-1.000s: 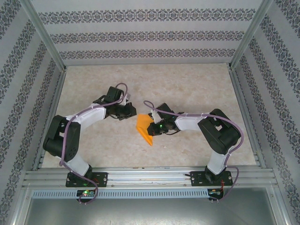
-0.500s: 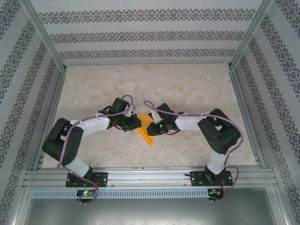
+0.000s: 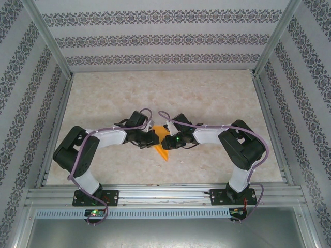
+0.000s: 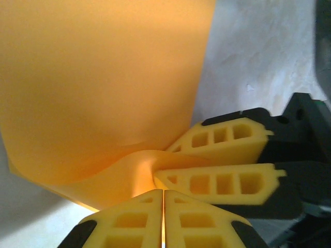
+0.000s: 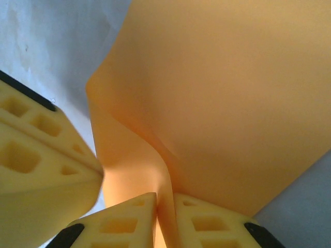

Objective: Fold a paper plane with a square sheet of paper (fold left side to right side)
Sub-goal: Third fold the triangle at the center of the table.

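Pinching the paper (image 3: pixel 162 151) at the table (image 3: pixel 217 98) middle
Between right gripper (image 5: pixel 164 199) jaws; go slowly, match edges.

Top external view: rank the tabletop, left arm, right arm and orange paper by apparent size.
1. tabletop
2. left arm and right arm: about alike, not ranked
3. orange paper, partly covered by the arms

1 high rear overview, 2 close wrist views sharing the sheet (image 4: pixel 103 77)
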`<state>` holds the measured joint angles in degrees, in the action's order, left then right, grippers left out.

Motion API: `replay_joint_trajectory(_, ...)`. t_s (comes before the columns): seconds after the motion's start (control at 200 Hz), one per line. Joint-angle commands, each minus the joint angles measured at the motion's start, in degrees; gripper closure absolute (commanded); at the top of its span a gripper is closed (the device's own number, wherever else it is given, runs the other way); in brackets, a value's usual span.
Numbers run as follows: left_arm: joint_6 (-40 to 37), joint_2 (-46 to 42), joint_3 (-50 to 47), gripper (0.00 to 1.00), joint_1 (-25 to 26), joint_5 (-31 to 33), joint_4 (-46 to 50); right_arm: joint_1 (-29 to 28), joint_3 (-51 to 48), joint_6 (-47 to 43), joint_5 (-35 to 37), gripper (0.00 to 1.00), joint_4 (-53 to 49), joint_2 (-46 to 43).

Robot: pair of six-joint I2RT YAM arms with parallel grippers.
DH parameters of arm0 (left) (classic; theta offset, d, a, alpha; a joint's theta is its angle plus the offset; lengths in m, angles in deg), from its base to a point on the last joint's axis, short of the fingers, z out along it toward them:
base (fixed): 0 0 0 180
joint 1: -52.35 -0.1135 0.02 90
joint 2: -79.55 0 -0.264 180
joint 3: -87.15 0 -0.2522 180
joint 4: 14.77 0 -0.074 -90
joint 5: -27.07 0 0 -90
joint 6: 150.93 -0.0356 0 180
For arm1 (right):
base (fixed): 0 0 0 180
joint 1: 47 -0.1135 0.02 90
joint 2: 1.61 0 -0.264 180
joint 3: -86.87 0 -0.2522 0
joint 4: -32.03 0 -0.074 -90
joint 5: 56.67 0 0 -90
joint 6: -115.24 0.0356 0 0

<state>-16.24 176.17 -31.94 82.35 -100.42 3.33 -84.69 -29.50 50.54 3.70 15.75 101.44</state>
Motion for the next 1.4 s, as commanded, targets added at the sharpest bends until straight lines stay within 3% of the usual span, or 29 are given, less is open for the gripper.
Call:
replay_joint_trajectory(0.0, 0.5, 1.4, 1.1, 0.90, 0.9, -0.1, -1.7, 0.6, -0.6, -1.1, 1.8, 0.81, -3.5, 1.9)
replay_joint_trajectory(0.684, -2.3, 3.8, 1.6, 0.90, 0.9, 3.1, 1.5, 0.7, -0.6, -1.3, 2.0, 0.81, -3.9, 2.0)
replay_joint_trajectory(1.114, -1.5, 6.8, 1.1, 0.90, 0.9, 3.8, -1.5, 0.6, -0.3, -1.0, 1.9, 0.79, -4.0, 1.7)
replay_joint_trajectory(1.394, -2.1, 8.2, 1.1, 0.92, 0.9, 4.2, -0.1, 2.6, 2.2, 0.9, -0.9, 0.71, -4.0, -2.0)
